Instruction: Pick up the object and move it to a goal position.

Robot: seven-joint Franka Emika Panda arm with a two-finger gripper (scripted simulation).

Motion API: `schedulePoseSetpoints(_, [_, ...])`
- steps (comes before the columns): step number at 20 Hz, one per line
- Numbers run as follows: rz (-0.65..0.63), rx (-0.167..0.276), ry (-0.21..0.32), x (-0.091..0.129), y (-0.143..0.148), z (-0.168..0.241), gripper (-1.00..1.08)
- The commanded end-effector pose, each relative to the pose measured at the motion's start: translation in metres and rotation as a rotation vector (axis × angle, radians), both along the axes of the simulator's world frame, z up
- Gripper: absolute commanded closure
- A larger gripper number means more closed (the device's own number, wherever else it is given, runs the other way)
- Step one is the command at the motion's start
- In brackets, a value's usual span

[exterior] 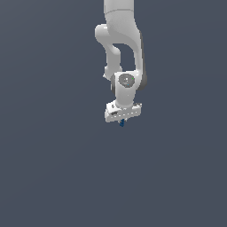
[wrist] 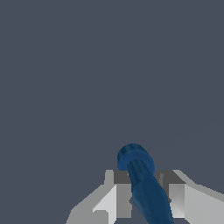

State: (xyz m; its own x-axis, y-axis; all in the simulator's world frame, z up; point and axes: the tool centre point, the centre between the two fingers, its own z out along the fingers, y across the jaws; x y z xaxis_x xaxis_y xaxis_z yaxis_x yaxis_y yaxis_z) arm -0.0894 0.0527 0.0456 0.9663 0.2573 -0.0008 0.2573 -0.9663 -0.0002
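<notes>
The object (wrist: pixel 142 183) is dark blue; in the wrist view it shows as a short rod with a round cap end, standing between my two grey fingers (wrist: pixel 118 197). In the exterior view it is only a tiny blue blob (exterior: pixel 122 123) sticking out just below the white gripper (exterior: pixel 122 120). The gripper is shut on it. The white arm hangs down from the top of the exterior view with the hand pointing down, and the object is held in the air.
Only a flat, plain grey-blue background shows in both views. No goal marker or other object is visible.
</notes>
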Motion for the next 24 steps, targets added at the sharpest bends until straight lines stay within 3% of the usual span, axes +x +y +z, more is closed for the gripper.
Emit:
schedulePoseSetpoints(1, [0.000, 0.000, -0.001, 0.006, -0.002, 0.004, 1.08])
schedulePoseSetpoints(7, [0.000, 0.001, -0.001, 0.031, -0.009, 0.021, 1.08])
schedulePoseSetpoints(18, [0.000, 0.001, -0.001, 0.097, -0.028, 0.064, 1.08])
schedulePoseSetpoints(24, [0.000, 0.000, -0.001, 0.120, -0.034, 0.078, 1.08])
